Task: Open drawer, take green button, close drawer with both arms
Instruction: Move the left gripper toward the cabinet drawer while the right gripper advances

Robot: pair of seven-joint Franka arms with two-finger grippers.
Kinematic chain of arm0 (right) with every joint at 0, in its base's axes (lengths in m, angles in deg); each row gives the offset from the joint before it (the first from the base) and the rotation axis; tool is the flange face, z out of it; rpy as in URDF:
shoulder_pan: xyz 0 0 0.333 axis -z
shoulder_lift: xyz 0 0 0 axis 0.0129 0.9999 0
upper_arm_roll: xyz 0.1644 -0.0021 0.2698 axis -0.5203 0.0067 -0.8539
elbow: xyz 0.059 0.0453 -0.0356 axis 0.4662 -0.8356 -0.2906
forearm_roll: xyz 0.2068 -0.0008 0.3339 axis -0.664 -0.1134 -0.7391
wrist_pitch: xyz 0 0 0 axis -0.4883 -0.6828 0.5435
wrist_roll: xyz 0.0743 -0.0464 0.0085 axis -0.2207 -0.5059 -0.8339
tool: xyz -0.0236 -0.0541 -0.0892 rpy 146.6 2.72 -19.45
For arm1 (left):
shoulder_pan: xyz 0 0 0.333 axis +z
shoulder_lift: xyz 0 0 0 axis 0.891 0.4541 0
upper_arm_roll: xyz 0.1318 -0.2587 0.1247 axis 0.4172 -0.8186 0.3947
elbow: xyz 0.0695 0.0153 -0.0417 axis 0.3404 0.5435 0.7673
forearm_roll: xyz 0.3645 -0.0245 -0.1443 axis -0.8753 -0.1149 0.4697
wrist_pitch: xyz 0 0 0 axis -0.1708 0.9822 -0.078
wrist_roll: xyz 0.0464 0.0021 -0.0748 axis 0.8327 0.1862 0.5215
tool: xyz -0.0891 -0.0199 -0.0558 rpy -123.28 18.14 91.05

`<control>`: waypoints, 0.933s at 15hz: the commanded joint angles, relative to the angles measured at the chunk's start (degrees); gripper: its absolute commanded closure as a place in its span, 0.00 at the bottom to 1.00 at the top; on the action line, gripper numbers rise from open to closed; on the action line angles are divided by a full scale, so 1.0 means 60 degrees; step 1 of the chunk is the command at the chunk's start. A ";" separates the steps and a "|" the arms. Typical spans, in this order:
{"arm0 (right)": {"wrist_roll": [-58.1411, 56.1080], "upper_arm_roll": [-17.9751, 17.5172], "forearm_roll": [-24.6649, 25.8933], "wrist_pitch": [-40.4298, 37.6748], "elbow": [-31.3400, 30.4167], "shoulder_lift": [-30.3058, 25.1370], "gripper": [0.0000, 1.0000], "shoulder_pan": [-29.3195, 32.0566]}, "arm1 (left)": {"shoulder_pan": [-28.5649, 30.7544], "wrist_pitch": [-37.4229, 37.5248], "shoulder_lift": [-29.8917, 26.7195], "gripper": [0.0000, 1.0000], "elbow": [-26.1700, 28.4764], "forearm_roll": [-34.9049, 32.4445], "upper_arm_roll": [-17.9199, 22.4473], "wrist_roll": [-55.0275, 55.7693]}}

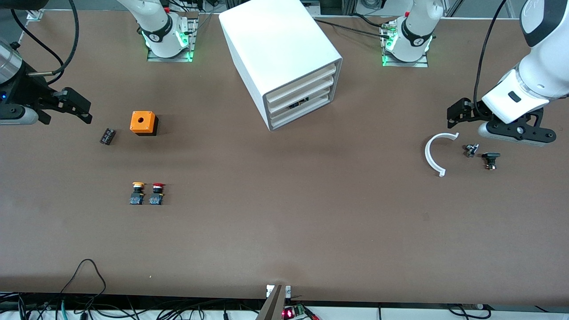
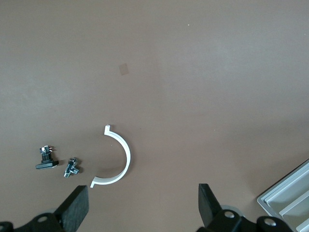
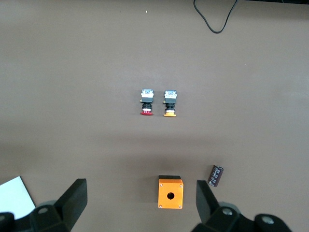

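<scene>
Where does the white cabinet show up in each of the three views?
Front view: the cabinet stands between the two arm bases, all its drawers shut.
Left wrist view: only a corner of its drawer fronts shows at the picture's edge.
Right wrist view: a white corner at the picture's edge is probably the cabinet.
Shared landmarks: the white arc ties front to left wrist; the orange box ties front to right wrist.

1. The brown table (image 1: 284,231) carried a white cabinet (image 1: 280,58) between the two arm bases.
2. Toward the right arm's end stood an orange box (image 1: 143,122), and just beside it a small dark cylinder (image 1: 107,136), perhaps a capacitor.
3. Nearer to the front camera stood a yellow-capped button (image 1: 137,194) and a red-capped button (image 1: 156,194), side by side.
4. Toward the left arm's end lay a white curved strip (image 1: 433,153) and two small dark parts (image 1: 471,150) (image 1: 490,160).
</scene>
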 commanded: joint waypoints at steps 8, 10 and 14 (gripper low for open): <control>-0.0010 -0.0053 -0.0030 -0.0310 0.0057 0.0124 0.00 -0.0340 | -0.0018 0.0048 -0.0067 0.00 -0.0075 -0.0138 -0.0176 0.0124; -0.0156 -0.0053 -0.0015 -0.0104 0.0099 0.0401 0.00 -0.0371 | -0.0003 0.0121 -0.0081 0.00 -0.0075 -0.0138 -0.0176 0.0109; -0.0157 -0.0053 -0.0015 0.0086 0.0084 0.0929 0.00 -0.0429 | -0.0003 0.0282 -0.0081 0.00 -0.0075 -0.0138 -0.0162 0.0109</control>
